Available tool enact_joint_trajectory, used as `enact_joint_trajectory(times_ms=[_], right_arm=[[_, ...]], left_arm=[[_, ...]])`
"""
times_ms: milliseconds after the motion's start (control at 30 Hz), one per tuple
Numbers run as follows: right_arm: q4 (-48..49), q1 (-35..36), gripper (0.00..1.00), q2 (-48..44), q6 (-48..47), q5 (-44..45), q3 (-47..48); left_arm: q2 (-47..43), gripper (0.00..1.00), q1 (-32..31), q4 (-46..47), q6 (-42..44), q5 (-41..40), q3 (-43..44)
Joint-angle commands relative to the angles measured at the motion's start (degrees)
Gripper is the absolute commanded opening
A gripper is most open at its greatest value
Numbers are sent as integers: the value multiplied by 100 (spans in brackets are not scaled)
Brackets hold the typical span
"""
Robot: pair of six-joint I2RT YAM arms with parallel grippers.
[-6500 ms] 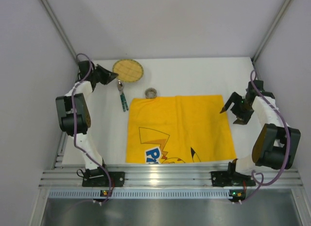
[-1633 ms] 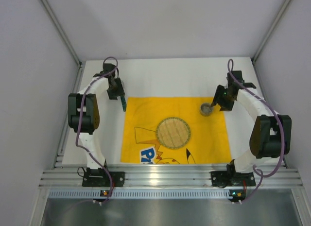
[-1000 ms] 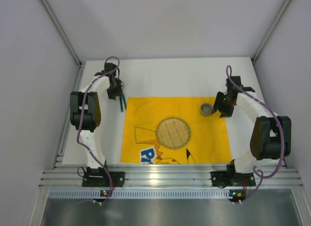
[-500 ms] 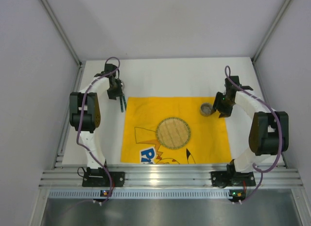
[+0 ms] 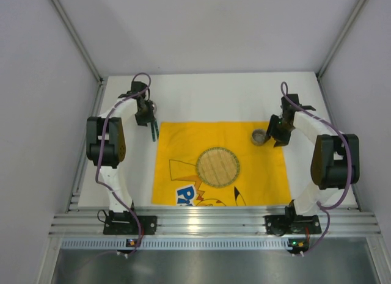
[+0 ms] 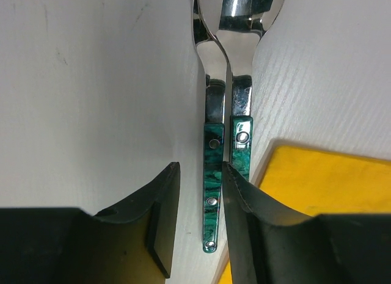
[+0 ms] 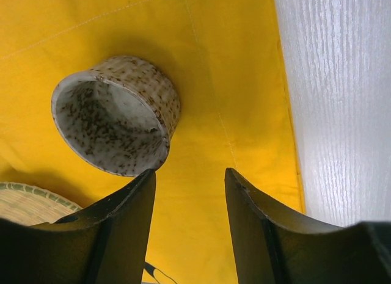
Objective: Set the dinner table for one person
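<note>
Top external view: the dinner table (image 5: 214, 94) is the white surface that fills the cell floor from the rail in front of the arm bases to the back wall. A yellow cloth (image 5: 183, 146) lies flat on its middle. A round woven plate (image 5: 218, 167) rests on the centre of the cloth. A speckled cup (image 5: 259, 137) stands upright near the cloth's far right corner. Two green-handled utensils (image 5: 154, 129) lie side by side at the cloth's far left corner.

Left wrist view: the left gripper (image 6: 200, 169) is parted by a narrow gap and holds nothing. One green handle (image 6: 211, 192) lies on the table between the fingers (image 6: 156, 229). Bare table shows between this handle and the finger on the picture's left. Contact with the other finger cannot be determined. The second handle (image 6: 241, 149) lies along the cloth edge, beyond that finger.

Right wrist view: the right gripper (image 7: 189, 173) is partly open and holds nothing. It hangs over the cloth (image 7: 226, 64). The cup (image 7: 116, 113) sits just beyond the tip of the finger on the picture's left, outside the gap. The plate rim (image 7: 30, 201) shows at the lower left and white table (image 7: 336, 101) at the right.
</note>
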Motion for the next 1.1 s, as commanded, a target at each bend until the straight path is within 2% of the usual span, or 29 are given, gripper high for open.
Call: enact_joint_trajectory(times_ms=[0, 233, 400, 500, 533, 767, 900, 1033, 1067], right_arm=[[122, 26, 49, 124, -9, -7, 279], [131, 26, 49, 309, 9, -33, 420], [122, 26, 49, 379, 26, -51, 569], [78, 35, 49, 423, 9, -25, 631], [69, 35, 49, 432, 9, -16, 657], [-132, 27, 53, 292, -79, -7, 842], [-423, 35, 57, 186, -114, -77, 1131], [-642, 35, 65, -68, -97, -121, 1316], [-669, 35, 70, -121, -62, -130, 1343]], left_arm=[[-227, 40, 8, 230, 54, 73, -131], [458, 37, 26, -210, 133, -331, 159], [686, 29, 35, -297, 212, -419, 229], [774, 10, 52, -385, 212, -489, 326], [783, 0, 52, -394, 212, -551, 361], [459, 0, 263, -605, 159, -911, 712], [-84, 0, 281, -685, 203, -956, 897], [-683, 0, 272, -728, 168, -807, 845], [-806, 0, 272, -763, 142, -658, 801]])
